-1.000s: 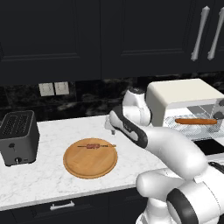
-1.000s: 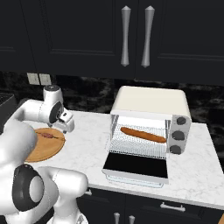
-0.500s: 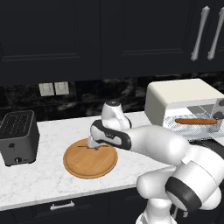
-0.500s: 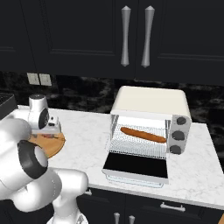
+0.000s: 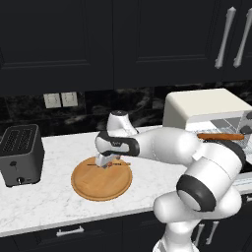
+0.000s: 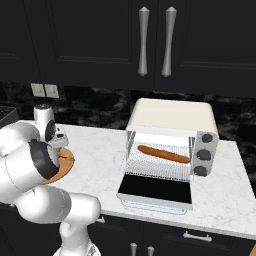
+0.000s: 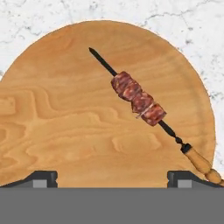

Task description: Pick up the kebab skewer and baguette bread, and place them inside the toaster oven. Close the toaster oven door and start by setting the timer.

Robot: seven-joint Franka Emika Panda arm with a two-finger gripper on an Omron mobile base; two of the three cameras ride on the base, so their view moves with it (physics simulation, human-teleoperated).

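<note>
One gripper (image 7: 112, 177), jaws spread wide, points down over the kebab skewer (image 7: 139, 101); nothing gripped.

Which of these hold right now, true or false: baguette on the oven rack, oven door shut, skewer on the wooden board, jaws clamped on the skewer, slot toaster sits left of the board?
1. The baguette bread lies on the rack inside the toaster oven. True.
2. The toaster oven door is shut. False: it hangs open, folded down.
3. The kebab skewer lies on the round wooden board. True.
4. The gripper has its jaws clamped on the skewer. False: they stand open, apart from the skewer.
5. The dark slot toaster stands left of the board in the left base view. True.
</note>
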